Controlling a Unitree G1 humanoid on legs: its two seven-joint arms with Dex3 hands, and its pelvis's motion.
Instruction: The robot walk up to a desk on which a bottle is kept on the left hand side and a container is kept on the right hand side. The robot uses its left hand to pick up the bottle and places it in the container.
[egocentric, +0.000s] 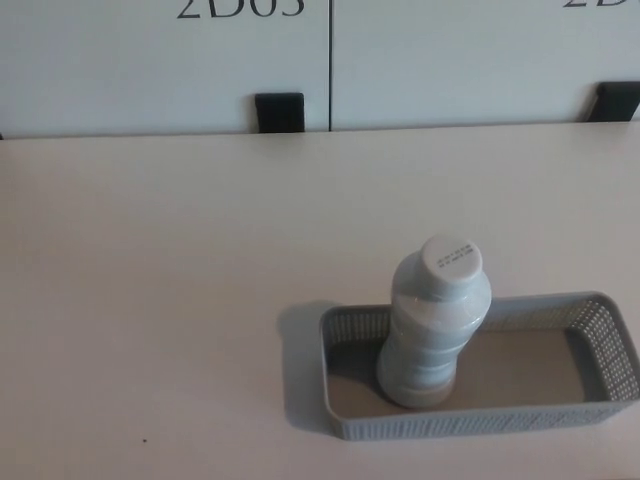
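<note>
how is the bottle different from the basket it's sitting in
The bottle stands tall and upright; the basket lies low and long. The bottle's wall is smooth and solid; the basket's wall is mesh. The bottle is capped, the basket open on top. Both are pale grey.

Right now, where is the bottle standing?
In the head view, the bottle stands upright inside the grey mesh container, in its left half, on the desk's lower right part.
</note>
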